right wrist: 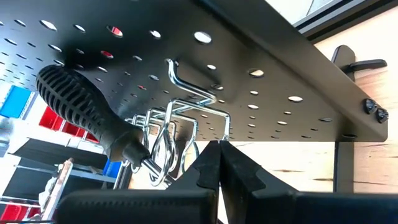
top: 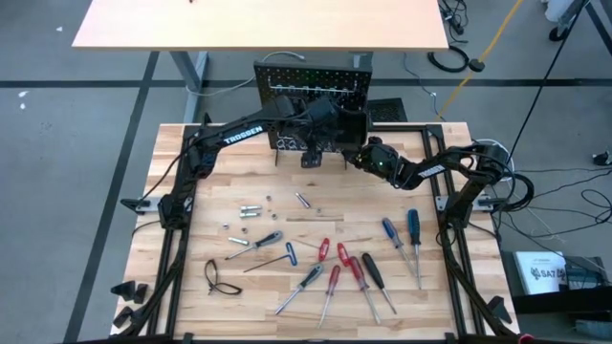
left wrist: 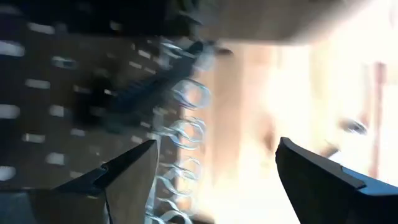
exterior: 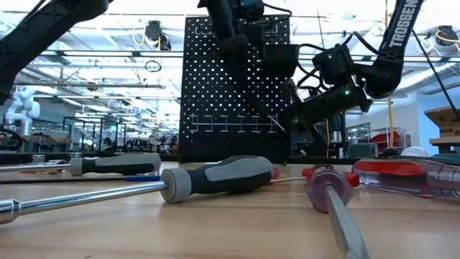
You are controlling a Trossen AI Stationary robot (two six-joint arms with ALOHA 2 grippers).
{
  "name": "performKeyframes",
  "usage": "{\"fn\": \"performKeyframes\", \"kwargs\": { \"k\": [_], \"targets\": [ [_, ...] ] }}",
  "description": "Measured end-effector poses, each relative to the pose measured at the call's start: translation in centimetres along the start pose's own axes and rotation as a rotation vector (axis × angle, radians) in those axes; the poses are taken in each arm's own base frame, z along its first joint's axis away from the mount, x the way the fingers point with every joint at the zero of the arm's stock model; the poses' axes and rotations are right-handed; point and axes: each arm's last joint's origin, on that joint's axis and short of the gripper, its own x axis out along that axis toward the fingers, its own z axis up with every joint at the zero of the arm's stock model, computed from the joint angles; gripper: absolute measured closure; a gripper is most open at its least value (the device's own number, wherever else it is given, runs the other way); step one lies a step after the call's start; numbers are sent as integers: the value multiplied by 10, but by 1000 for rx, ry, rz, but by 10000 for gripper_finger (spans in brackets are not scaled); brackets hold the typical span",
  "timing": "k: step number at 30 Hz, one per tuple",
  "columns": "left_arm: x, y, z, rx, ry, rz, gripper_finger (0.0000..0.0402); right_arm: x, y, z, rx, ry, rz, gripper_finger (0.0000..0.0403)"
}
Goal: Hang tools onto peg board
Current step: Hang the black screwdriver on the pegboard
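**Both arms at the peg board, one screwdriver seated in the hook rail**

The peg board [top: 311, 91] stands upright at the far edge of the table [top: 191, 191], a black perforated panel on thin legs with a row of silver wire loops, the hook rail [right wrist: 180, 134], across its lower half. Both arms reach to it. The left gripper [left wrist: 214, 180] hovers just in front of the board, its jaws spread wide and holding nothing; its wrist view looks along the rail's loops. The right gripper [right wrist: 219, 163] sits close under the rail with its jaws pressed together, and nothing shows between them.

A black ribbed-handle screwdriver [right wrist: 87, 112] rests with its neck in one loop of the rail, the handle leaning out from the panel. It appears to be free of both grippers, though the right fingertips are just beside the loop. The step in hand is therefore judged to be the end of one placement: tool seated, grip let go.

The remaining tools [top: 354, 268] lie flat on the near half of the table, well apart from the board: red-handled, blue-handled and black-handled screwdrivers, a blue T-handle key [top: 277, 256], and small silver bits [top: 251, 209] nearer the middle. Most of the task is thus judged still to be done.

The next move calls for backing the arms clear of the rail without nudging the hung screwdriver, then lowering one gripper over a handle on the table.
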Motion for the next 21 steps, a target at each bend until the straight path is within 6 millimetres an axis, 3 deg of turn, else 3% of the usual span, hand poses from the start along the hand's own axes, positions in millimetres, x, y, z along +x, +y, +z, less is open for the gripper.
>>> {"fn": "performKeyframes", "kwargs": {
  "k": [9,21],
  "targets": [
    [-14,-4,-12,-124,67,-79,77,0,0,0,-4,11,5,403],
    [-79,-1,-29,-260,-11,13,77,0,-1,2,-19,19,11,403]
  ]
}}
